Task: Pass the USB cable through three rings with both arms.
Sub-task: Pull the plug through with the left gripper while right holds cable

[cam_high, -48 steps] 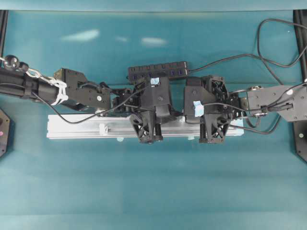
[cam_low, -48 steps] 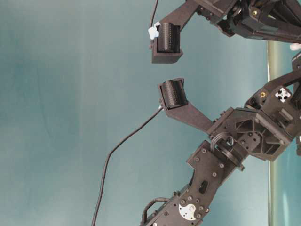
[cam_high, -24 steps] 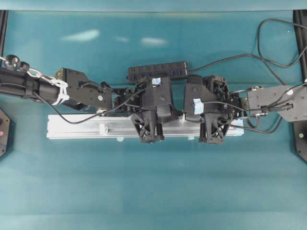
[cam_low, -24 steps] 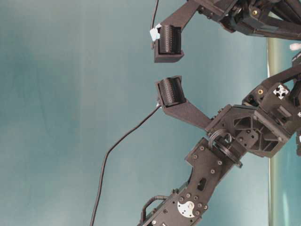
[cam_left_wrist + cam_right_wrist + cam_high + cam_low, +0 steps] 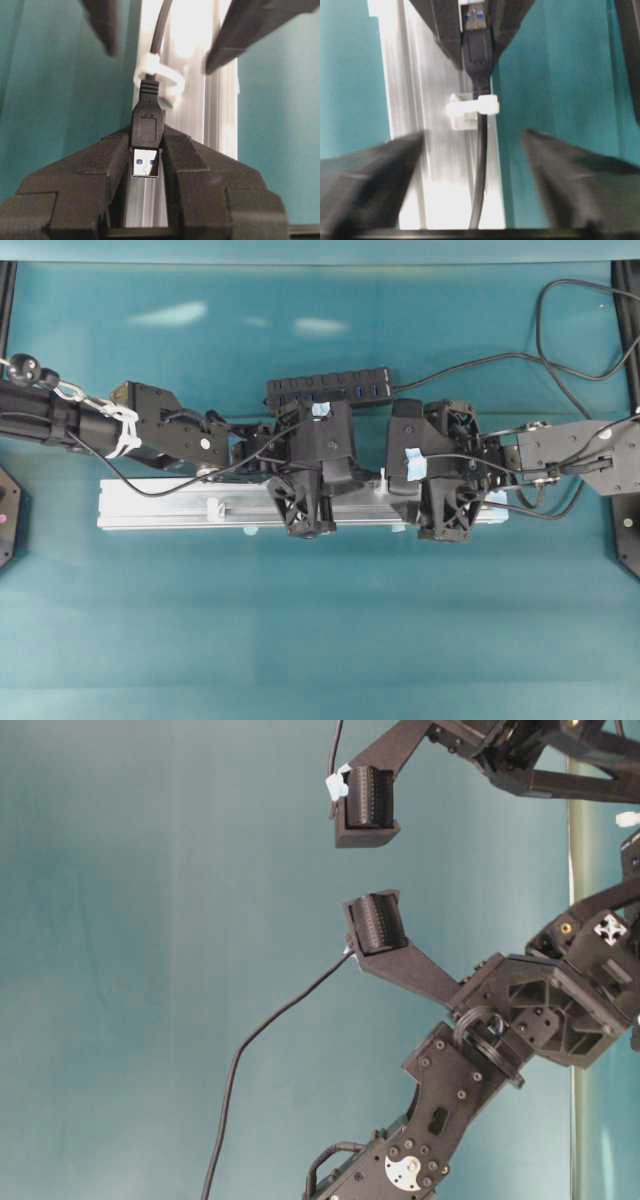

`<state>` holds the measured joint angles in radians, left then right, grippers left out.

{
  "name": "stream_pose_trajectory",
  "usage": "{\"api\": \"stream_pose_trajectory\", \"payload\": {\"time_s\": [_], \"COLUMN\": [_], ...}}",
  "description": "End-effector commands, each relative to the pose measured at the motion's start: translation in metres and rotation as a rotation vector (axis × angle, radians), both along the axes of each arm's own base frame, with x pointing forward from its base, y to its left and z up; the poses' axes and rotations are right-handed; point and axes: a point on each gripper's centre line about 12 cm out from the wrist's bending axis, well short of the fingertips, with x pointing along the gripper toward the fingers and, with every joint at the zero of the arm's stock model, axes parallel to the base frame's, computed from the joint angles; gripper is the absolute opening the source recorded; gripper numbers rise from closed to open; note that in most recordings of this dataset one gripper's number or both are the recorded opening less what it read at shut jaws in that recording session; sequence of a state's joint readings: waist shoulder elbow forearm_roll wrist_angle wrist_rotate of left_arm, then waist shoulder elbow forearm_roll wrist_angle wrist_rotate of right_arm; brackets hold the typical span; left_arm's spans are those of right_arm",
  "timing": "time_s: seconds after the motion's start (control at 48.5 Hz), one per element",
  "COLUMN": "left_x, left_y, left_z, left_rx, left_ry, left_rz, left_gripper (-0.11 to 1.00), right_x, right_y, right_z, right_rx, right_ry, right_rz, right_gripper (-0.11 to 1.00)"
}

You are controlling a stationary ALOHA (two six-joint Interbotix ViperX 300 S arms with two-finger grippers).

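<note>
The right gripper (image 5: 472, 145) has just let go: its fingers were together a second ago and now stand wide apart. So the handover looks done, and the plug side has the cable.

Overhead, both wrists sit close together over the silver rail (image 5: 160, 505), the left gripper (image 5: 355, 480) and right one nearly nose to nose, the hub bar (image 5: 328, 388) just behind them. One white ring (image 5: 213, 508) stands free further left along the rail; another shows in the gap between the grippers.

The table-level view shows two ribbed pads (image 5: 380, 922) well apart with nothing between them, though I cannot say for sure whose they are.

Left wrist camera: the left gripper is clamped on the USB plug (image 5: 147, 135), the cable (image 5: 159, 25) running straight out through a white ring (image 5: 159, 80) just ahead of the fingertips.

Right wrist camera: the cable drops between the spread right fingers (image 5: 375, 170), touching neither, the ring sitting between the two grippers. By my reckoning, the right hand must regrip further down before the next ring.
</note>
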<state>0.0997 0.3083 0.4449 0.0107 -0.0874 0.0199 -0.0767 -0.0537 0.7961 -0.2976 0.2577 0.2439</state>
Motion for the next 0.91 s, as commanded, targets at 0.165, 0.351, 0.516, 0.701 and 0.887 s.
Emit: {"api": "stream_pose_trajectory", "payload": {"time_s": [0.165,0.351,0.516,0.701,0.887], "left_x": [-0.005,-0.012,-0.016,-0.018,-0.019], "left_y": [-0.010,-0.012,-0.012,-0.013,-0.015], "left_z": [0.011,0.024,0.041,0.055,0.061], "left_rx": [0.004,0.006,0.010,0.011,0.011], "left_ry": [0.000,-0.013,-0.039,-0.050,-0.054], "left_rz": [-0.023,-0.028,-0.029,-0.029,-0.033], "left_gripper": [0.20,0.20,0.20,0.20,0.20], "right_x": [-0.001,0.000,0.004,0.015,0.028], "right_y": [-0.001,-0.002,-0.004,-0.004,-0.005], "right_z": [0.007,0.018,0.033,0.046,0.052], "right_rx": [0.000,-0.002,-0.007,-0.009,-0.007], "right_ry": [0.000,-0.040,-0.086,-0.127,-0.169], "right_rz": [-0.014,-0.017,-0.019,-0.017,-0.012], "right_gripper": [0.71,0.71,0.71,0.71,0.69]}}
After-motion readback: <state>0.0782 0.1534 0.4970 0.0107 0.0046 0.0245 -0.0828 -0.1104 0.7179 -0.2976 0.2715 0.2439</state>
